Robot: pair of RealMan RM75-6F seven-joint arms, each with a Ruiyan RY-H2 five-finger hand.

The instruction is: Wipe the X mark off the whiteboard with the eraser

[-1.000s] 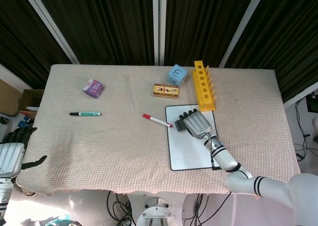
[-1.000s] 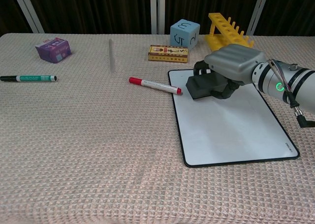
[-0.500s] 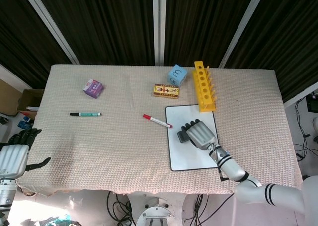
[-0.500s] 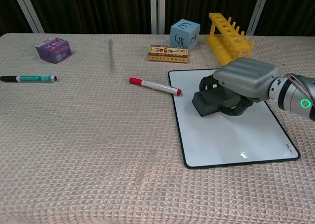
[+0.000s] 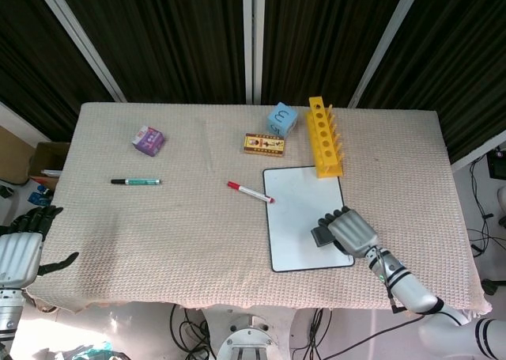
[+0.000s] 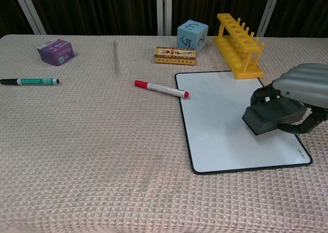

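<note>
The whiteboard point(image 5: 299, 210) point(image 6: 220, 118) lies right of the table's middle, its white face showing no mark. My right hand point(image 5: 352, 229) point(image 6: 305, 87) holds the dark grey eraser point(image 5: 322, 235) point(image 6: 269, 118) just above the board's near right part. My left hand point(image 5: 22, 245) hangs off the table's left edge, fingers apart, holding nothing; the chest view does not show it.
A red-capped marker point(image 5: 250, 192) point(image 6: 161, 89) lies just left of the board. A yellow tube rack point(image 5: 325, 135) point(image 6: 239, 37) stands behind it, with a blue cube point(image 5: 281, 119) and a flat box point(image 5: 264, 145) nearby. A green pen point(image 5: 136, 182) and a purple box point(image 5: 148, 140) lie at the left.
My right hand has moved the eraser from the board's far left corner down toward its near right corner. The left hand has stayed put.
</note>
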